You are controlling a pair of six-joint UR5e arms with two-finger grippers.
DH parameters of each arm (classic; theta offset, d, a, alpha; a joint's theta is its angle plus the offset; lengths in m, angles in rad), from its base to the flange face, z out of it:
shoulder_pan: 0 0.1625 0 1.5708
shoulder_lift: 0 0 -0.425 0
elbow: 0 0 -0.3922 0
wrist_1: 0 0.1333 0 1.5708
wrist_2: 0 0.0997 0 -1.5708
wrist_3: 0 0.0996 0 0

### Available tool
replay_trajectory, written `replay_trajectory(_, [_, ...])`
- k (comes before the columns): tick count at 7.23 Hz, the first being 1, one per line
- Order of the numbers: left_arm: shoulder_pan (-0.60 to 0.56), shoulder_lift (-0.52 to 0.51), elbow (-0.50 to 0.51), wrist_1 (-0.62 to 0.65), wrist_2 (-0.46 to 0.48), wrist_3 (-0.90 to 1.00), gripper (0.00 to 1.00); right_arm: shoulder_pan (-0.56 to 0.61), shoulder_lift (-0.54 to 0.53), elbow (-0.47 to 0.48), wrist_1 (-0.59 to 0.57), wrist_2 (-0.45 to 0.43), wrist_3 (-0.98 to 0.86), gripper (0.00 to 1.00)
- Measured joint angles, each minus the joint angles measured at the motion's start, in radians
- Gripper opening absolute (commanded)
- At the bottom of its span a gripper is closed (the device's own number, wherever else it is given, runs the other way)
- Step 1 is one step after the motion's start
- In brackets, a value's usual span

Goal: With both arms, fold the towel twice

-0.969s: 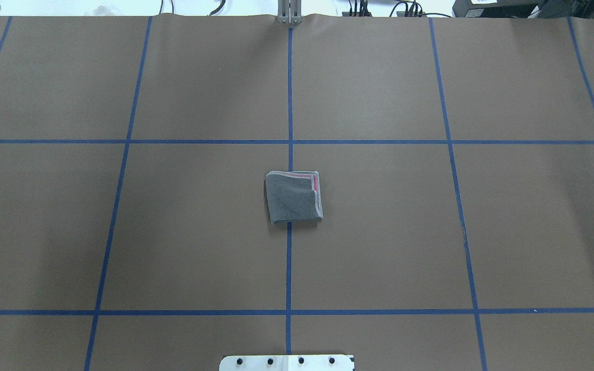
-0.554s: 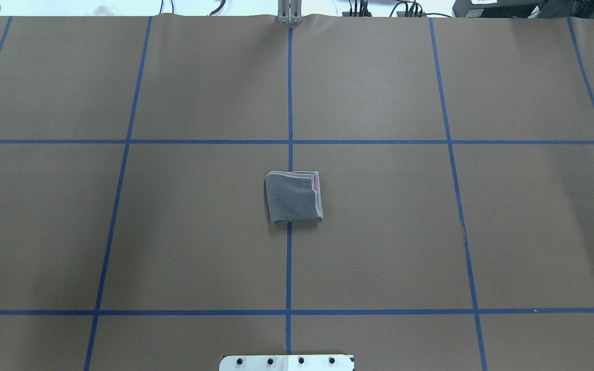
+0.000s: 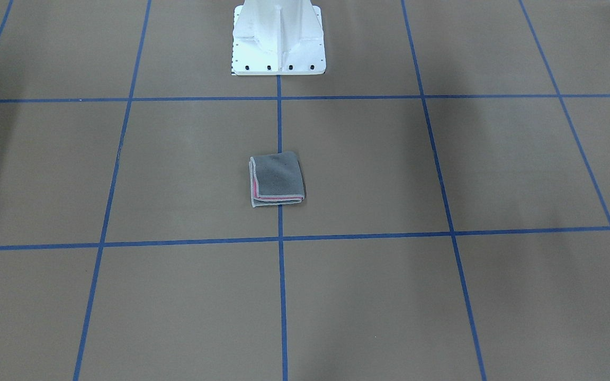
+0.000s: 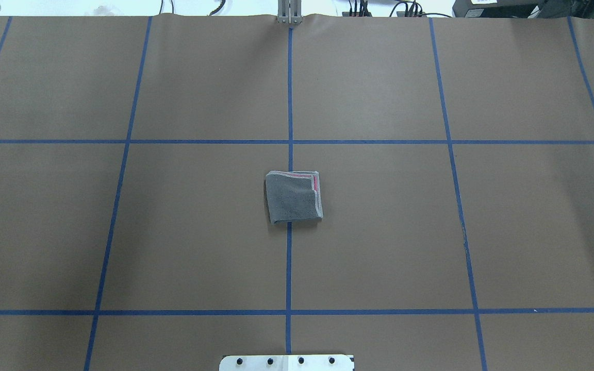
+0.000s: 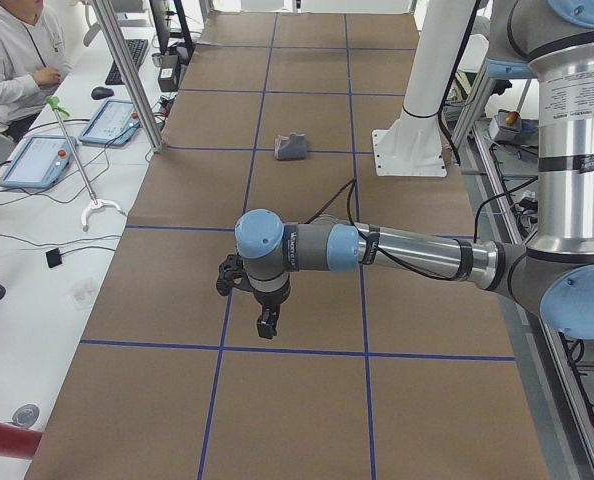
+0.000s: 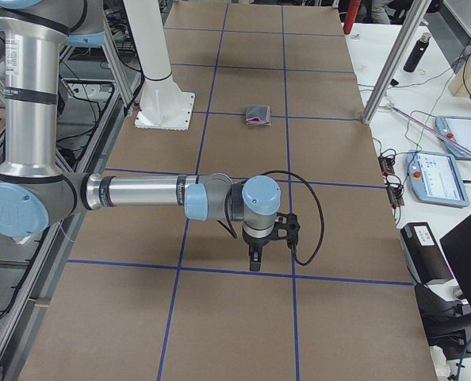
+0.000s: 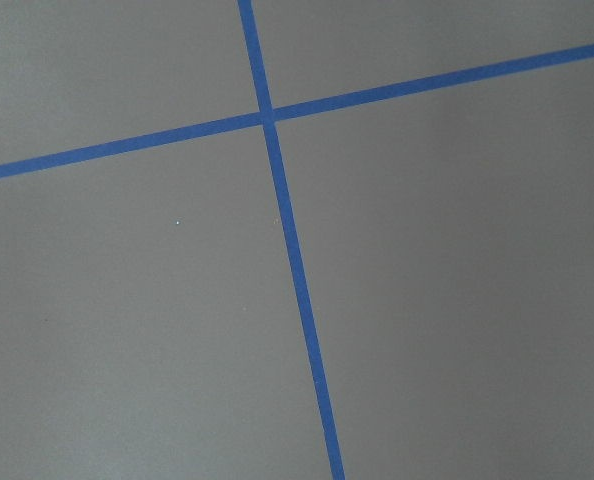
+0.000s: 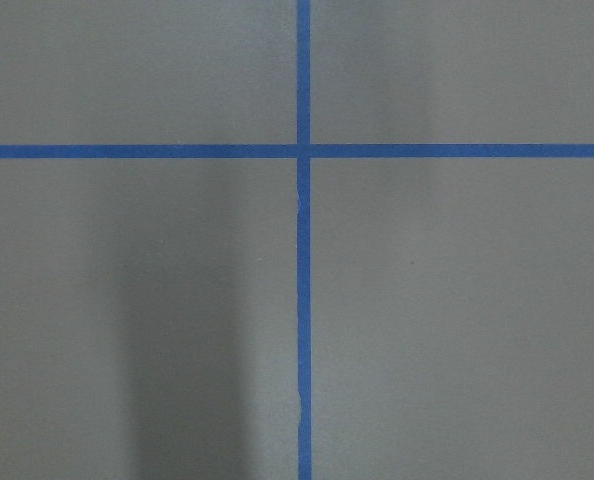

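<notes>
Left hand (image 5: 266, 318) hangs over bench (image 4: 379, 232), well apart from towel (image 4: 293, 198); side view only, cannot tell if wide or narrow. Right hand (image 6: 254, 255) same at opposite end, state likewise unreadable. Towel lies on centre tape line (image 4: 289, 268), folded to small square, grey up, pink strip peeking at two edges. Task looks done. Risks: thick terry layers may spring open, nothing pinning them; offset edges suggest uneven fold; any re-grasp could drag whole stack.

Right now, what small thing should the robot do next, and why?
Probably just stop: the towel lies as a layered square, grey up, pink showing at two edges, so both folds look done. The left end effector and right end effector hang far from it.
</notes>
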Motion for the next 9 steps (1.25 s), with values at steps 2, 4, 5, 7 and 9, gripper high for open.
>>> replay_trajectory(2, [-0.001,-0.019,-0.001,-0.002,0.0,-0.005,1.0,0.001,0.005,0.005,0.005,0.002,-0.007,1.0])
replay_trajectory(4, [-0.002,-0.027,0.003,-0.003,0.001,-0.004,1.0,0.002,0.009,0.009,0.023,0.001,-0.008,1.0])
replay_trajectory(5, [-0.002,-0.026,0.001,-0.003,0.001,-0.003,1.0,0.002,0.004,0.01,0.045,0.001,-0.008,1.0])
replay_trajectory(7, [-0.002,-0.021,-0.003,-0.004,0.0,0.001,1.0,0.003,-0.002,0.01,0.072,0.001,-0.007,1.0])
replay_trajectory(9, [-0.002,-0.019,-0.004,-0.003,-0.001,-0.002,1.0,0.002,-0.003,0.007,0.076,0.003,-0.001,1.0])
